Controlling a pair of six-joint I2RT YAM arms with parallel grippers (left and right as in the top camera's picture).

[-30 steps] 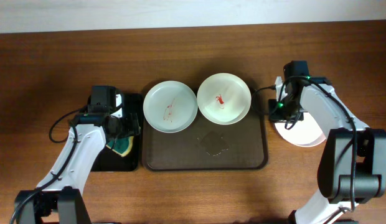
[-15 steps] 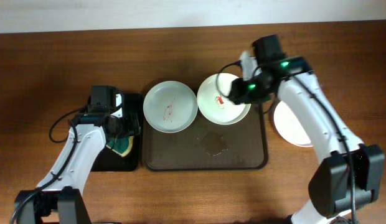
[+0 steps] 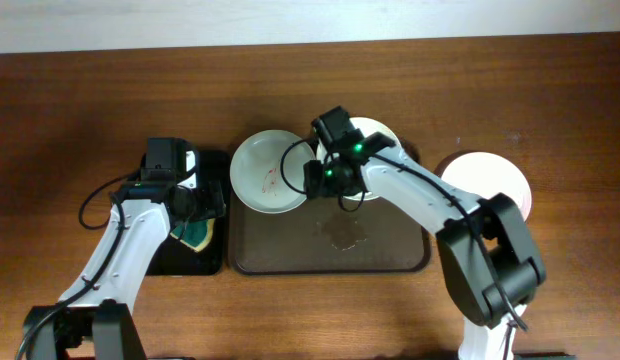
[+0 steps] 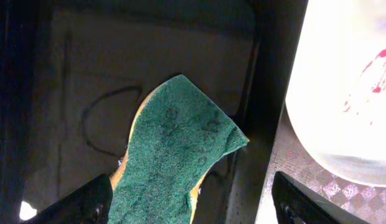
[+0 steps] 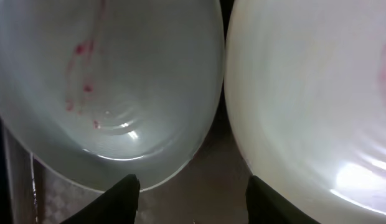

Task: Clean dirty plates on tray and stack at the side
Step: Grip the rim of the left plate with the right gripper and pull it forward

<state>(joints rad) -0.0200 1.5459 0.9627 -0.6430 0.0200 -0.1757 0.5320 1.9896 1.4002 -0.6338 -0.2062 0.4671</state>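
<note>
The dark brown tray [image 3: 280, 250] holds a pale green-grey plate [image 3: 265, 170] with red smears and a white plate [image 3: 378, 135], partly hidden by my right arm. A third white plate [image 3: 490, 180] lies on the table to the right of the tray. My right gripper [image 3: 315, 180] is open and empty, low over the gap between the two tray plates; the right wrist view shows the gripper [image 5: 196, 202], the green-grey plate [image 5: 118, 81] and the white plate [image 5: 311, 99]. My left gripper [image 3: 205, 200] is open over a green sponge [image 4: 174, 143], its fingers either side.
A small black tray [image 3: 165, 258] stands left of the brown tray, and the sponge [image 3: 195, 233] lies on it. A wet patch [image 3: 342, 230] marks the brown tray's middle. The smeared plate's rim [image 4: 342, 112] shows in the left wrist view.
My right arm has swung left, from the white plate on the table, across the white tray plate, to the gap between the two tray plates. The left arm has not moved.
</note>
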